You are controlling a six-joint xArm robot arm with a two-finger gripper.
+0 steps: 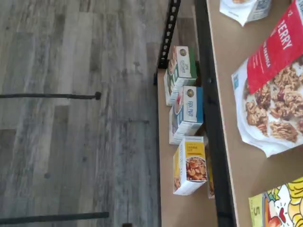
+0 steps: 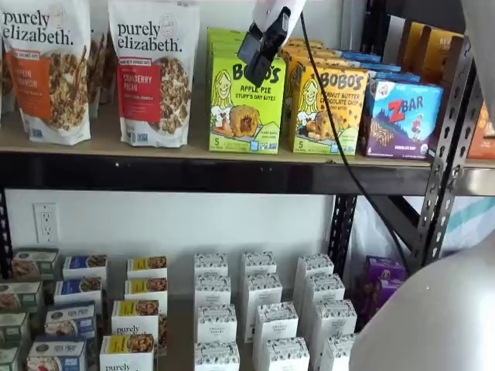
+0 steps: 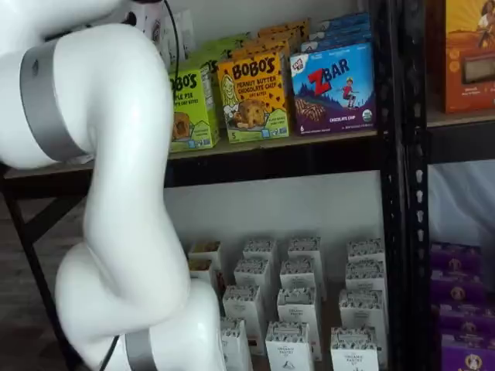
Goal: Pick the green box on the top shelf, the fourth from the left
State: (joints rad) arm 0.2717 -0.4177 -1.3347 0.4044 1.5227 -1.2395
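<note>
While the white-bodied gripper w/ black fingers [image 2: 261, 45] hangs in front of the top of the lime-green upright Bobo's apple pie carton [image 2: 246, 104], nothing is held yet. In a shelf view the fingers show as one dark lump, side-on, so I can't tell if the jaws are open or closed. A black cable [image 2: 334, 131] runs down beside them.

That green box stands on the long tan wooden top shelf w/ its thick black front rail [image 2: 193, 174], face out at the front edge, prob. so it is easy to read & grab. More green boxes stand behind it in a row. Just beside it on one side is the yellow-orange Bobo's peanut butter choc chip box [image 2: 328, 110], very close, maybe touching. On the other side is a white Purely Elizabeth cranberry pecan granola bag [image 2: 153, 73], w/ a small gap between.

In a shelf view the big white robot arm [image 3: 108, 193] hides part of the green box [image 3: 191, 108].

The wrist view looks down past the shelf edge: the granola bag [image 1: 274, 99] and a corner of the green box [image 1: 279, 208] show, plus small boxes on the lower level [image 1: 189, 165] and grey wood floor [image 1: 71, 118].

My guess: the arm is lining up, the grab not begun. The tight fit beside the yellow box could make it tricky.
</note>
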